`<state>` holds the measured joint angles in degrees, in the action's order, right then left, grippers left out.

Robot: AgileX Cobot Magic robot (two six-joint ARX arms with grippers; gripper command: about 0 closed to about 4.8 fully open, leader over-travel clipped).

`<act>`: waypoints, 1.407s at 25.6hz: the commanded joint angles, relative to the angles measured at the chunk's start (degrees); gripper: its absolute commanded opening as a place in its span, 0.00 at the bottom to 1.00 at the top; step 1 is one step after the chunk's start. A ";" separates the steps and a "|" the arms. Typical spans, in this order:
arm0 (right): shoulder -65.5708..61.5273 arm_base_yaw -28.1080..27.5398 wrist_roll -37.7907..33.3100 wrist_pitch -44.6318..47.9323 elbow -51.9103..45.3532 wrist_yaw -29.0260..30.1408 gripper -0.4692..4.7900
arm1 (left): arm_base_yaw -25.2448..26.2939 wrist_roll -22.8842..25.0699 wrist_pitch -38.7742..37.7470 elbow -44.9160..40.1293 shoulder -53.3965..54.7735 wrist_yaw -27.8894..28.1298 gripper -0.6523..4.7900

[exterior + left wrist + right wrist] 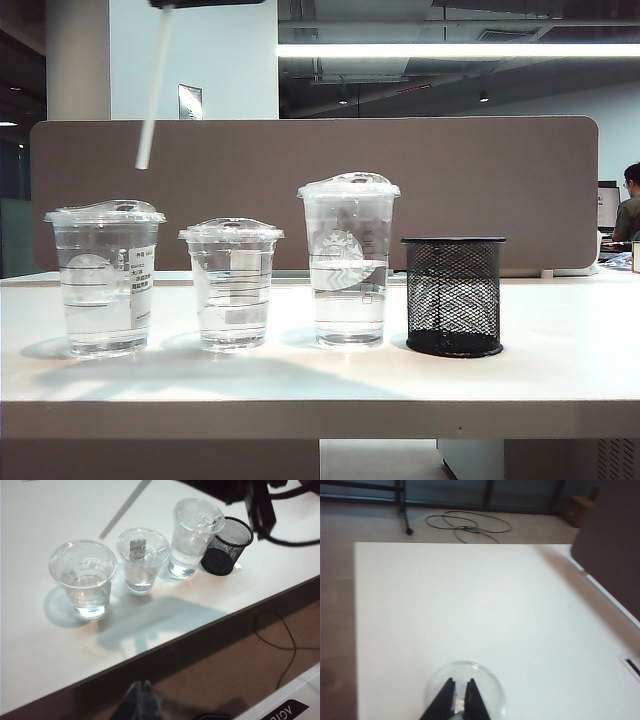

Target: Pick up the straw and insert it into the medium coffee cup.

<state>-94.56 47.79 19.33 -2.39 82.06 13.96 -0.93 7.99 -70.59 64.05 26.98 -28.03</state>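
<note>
Straw (154, 88) hangs in the air above the medium coffee cup (104, 278), slanting slightly, its lower end well clear of the lid and its upper end meeting a dark shape at the top edge of the exterior view, probably the right tool, though too little of it shows to be sure. The medium coffee cup stands on the white surface (320, 375) at the end of a row; beside it is the shortest clear cup (231, 283), then the tallest clear cup (348, 260), and farthest from it a black mesh holder (453, 296). All three cups hold clear liquid. In the right wrist view the right tool (459, 686) has its jaws nearly together, directly over a round clear lid; the straw itself cannot be made out between them. The left tool (139, 687) sits off the surface's near edge, over the floor, its jaws closed with nothing between them.
</note>
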 commanded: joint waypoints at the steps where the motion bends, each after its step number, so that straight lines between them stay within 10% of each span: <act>1: 0.02 1.55 0.02 0.85 0.39 0.09 0.16 | -0.07 0.22 1.05 0.09 0.02 -0.24 0.11; 20: -4.09 1.36 0.02 -1.09 0.31 0.13 0.17 | -0.07 0.22 1.03 0.09 -0.02 -0.24 0.11; 23: -6.10 1.44 0.00 0.96 0.31 0.28 0.69 | -0.07 0.20 1.22 0.09 -0.02 -0.24 0.11; 28: -4.50 1.42 0.00 3.06 0.33 -0.79 0.82 | -0.07 0.22 1.49 0.09 -0.02 -0.26 0.11; 31: 1.01 1.42 0.00 1.84 0.33 -4.07 0.65 | -0.37 0.22 2.23 0.09 -0.02 -0.26 0.11; 34: 7.21 1.40 -0.02 -2.56 0.31 -4.07 0.06 | -0.37 0.17 4.07 0.09 -0.02 -0.52 0.11; 36: 11.89 1.29 -0.17 -5.66 0.31 -5.42 0.07 | -0.35 0.17 6.36 0.07 -0.02 -1.84 0.11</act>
<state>-84.86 49.08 19.33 -5.54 82.06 9.72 -1.19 8.01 -67.24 64.05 26.92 -28.36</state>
